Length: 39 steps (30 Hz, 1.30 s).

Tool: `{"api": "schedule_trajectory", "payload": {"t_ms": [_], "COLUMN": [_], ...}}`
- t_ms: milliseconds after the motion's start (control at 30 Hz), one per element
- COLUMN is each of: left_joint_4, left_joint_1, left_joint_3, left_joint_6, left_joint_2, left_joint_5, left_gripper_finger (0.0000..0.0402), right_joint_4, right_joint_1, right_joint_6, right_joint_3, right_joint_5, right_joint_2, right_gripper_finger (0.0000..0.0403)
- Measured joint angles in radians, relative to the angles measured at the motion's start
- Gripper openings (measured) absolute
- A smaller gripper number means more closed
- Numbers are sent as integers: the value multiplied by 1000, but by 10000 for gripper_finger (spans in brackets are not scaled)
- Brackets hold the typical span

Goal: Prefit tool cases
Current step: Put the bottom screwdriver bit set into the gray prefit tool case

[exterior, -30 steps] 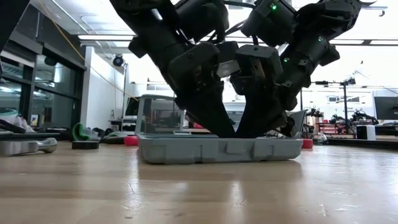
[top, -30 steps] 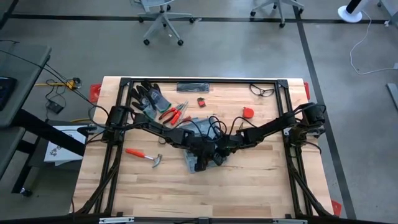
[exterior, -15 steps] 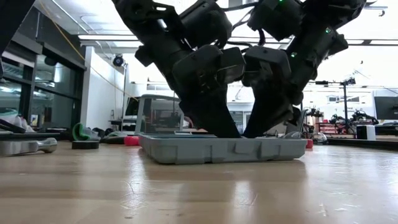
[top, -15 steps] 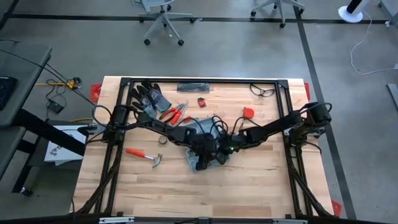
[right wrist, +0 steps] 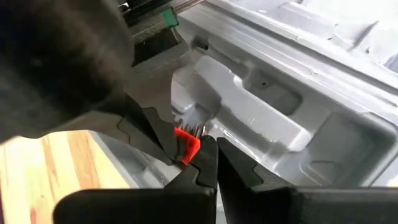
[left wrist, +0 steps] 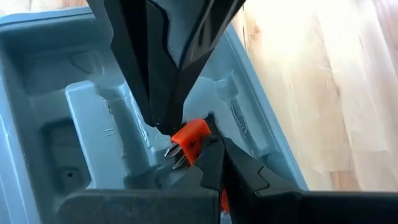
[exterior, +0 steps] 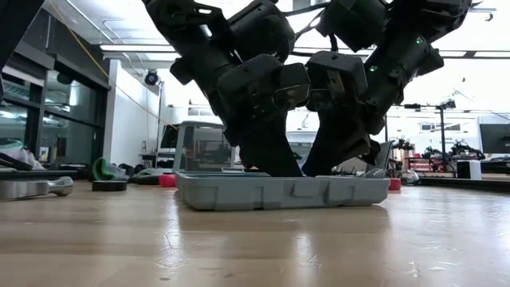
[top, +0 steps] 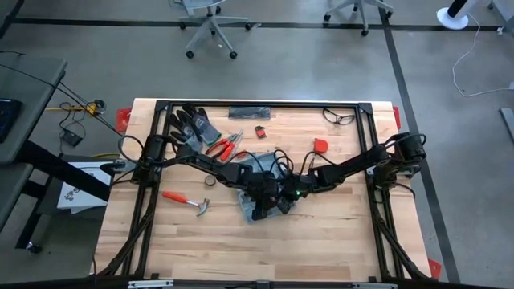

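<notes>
While no writing shows, left claw grips orange tool [left wrist: 191, 140] inside tool case [exterior: 279, 191]

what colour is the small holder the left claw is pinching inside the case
Orange-red plastic holder, with metal bits poking out; clearest in the left wrist view.

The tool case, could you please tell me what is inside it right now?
Inside the open tool case, both shut pincers meet on a small orange holder of metal bits over the moulded recesses. The arms hide much of the tray in the high view.
</notes>
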Motion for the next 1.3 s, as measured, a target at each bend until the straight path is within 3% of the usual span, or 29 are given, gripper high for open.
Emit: {"api": "schedule_trajectory", "payload": {"t_ms": [300, 400, 1067, 1300], "left_joint_4": [0, 7, -100, -166], "left_joint_1": [-2, -1, 2, -21], "left_joint_3": [-4, -7, -10, -8], "left_joint_6": [23, 30, 2, -19], "left_joint_2": [-8, -38, -219, -298], "left_joint_5": [-5, -15, -90, -217], "left_gripper_finger": [0, 0, 0, 0], "right_joint_4": [24, -7, 15, 68], "right_joint_1": [17, 19, 18, 16], "right_joint_6": [5, 11, 19, 20], "right_joint_3": [0, 3, 8, 7], "right_joint_5": [-21, 21, 42, 44], "right_joint_2": [-8, -23, -62, -21], "right_gripper_finger": [0, 0, 0, 0]}}
